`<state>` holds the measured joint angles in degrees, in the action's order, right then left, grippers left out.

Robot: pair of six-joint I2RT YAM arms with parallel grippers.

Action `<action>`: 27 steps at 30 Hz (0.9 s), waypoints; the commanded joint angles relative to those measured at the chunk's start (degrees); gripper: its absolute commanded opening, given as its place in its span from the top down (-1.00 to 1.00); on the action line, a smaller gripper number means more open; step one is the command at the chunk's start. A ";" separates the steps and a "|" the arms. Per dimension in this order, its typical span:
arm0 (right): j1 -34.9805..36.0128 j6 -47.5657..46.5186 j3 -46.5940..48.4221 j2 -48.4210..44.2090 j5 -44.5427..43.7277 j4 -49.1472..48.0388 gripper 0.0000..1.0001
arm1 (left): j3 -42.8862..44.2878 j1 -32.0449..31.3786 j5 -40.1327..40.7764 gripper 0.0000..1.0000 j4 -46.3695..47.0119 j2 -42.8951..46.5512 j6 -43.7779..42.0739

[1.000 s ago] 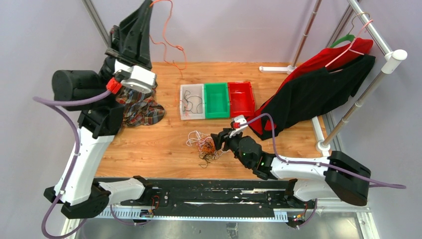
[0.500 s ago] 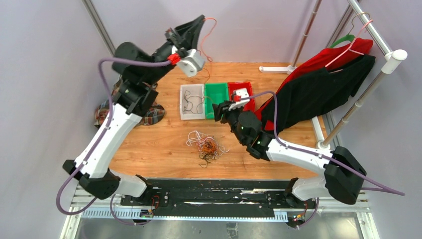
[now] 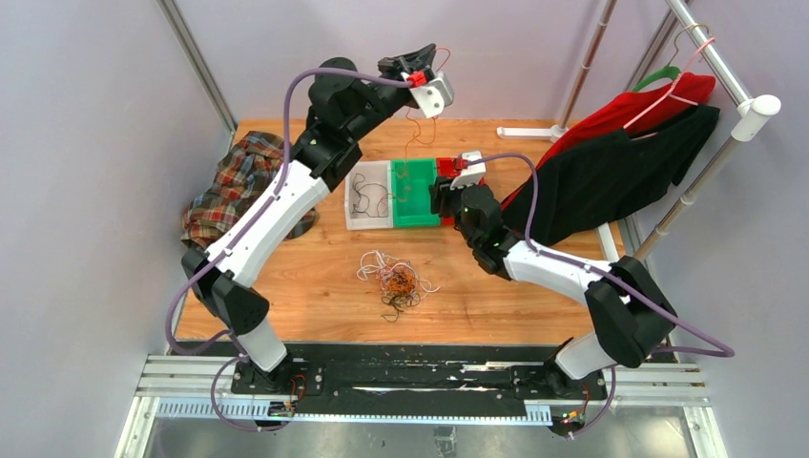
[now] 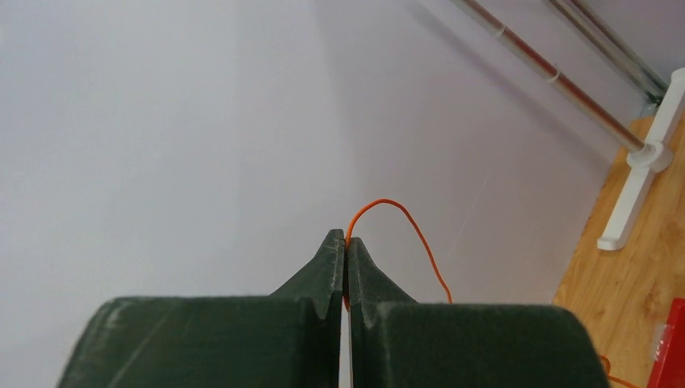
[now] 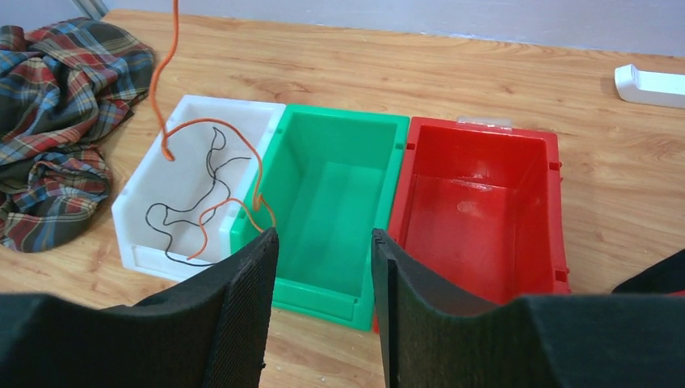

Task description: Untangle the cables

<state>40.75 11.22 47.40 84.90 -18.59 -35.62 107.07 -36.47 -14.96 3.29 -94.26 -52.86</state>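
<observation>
The cables lie as a tangled heap of white, orange and black strands on the table's front middle. My left gripper is raised high over the far side and shut on one orange cable. In the left wrist view the cable arcs out of the shut tips of the left gripper. It hangs down and drapes across the white bin onto the green bin's rim. A black cable lies in the white bin. My right gripper is open and empty, just in front of the green bin.
A red bin stands right of the green one. A plaid cloth lies at the far left. A rack with red and black garments stands on the right, and its white foot lies on the table at the back.
My left arm has swung from the far left to above the bins, carrying the orange cable. My right gripper has moved from the heap up to the bins.
</observation>
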 commanded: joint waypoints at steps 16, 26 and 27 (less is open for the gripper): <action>-4.46 3.80 -10.91 -2.59 3.07 -4.83 0.14 | 21.56 0.06 9.07 0.99 4.92 -15.22 0.25; -4.45 3.27 -12.96 -5.60 2.46 -3.99 0.14 | 0.07 0.52 10.04 0.99 8.48 -7.58 -2.25; -4.45 2.99 -13.18 -6.13 2.12 -3.78 0.14 | -1.33 0.60 10.49 0.99 8.41 -7.26 -2.66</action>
<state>36.97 14.15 35.07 81.43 -15.44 -38.41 110.87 -36.27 -6.31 9.96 -103.90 -53.63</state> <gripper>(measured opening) 0.429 0.018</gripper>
